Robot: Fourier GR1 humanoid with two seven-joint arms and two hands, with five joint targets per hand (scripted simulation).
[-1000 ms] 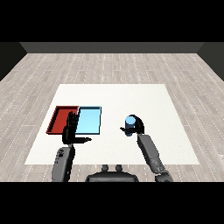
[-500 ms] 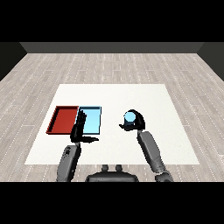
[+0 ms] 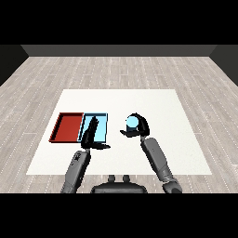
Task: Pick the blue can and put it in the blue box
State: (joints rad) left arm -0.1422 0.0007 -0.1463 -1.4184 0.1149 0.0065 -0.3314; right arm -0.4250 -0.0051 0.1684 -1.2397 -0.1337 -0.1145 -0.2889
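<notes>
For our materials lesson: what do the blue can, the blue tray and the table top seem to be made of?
Blue can: probably metal, pale even blue top, no shine visible. Blue tray: likely plastic, flat matte colour with a thin darker rim. Table: plain white, matte, material unclear.

- We see two grey forearms, rounded and tube-like, entering from the lower corners of the frame.
- The left forearm carries a small dark mark near its wrist.
- The left hand (image 3: 91, 135) and the right hand (image 3: 138, 127) are both black, with slim fingers and a thumb.
</notes>
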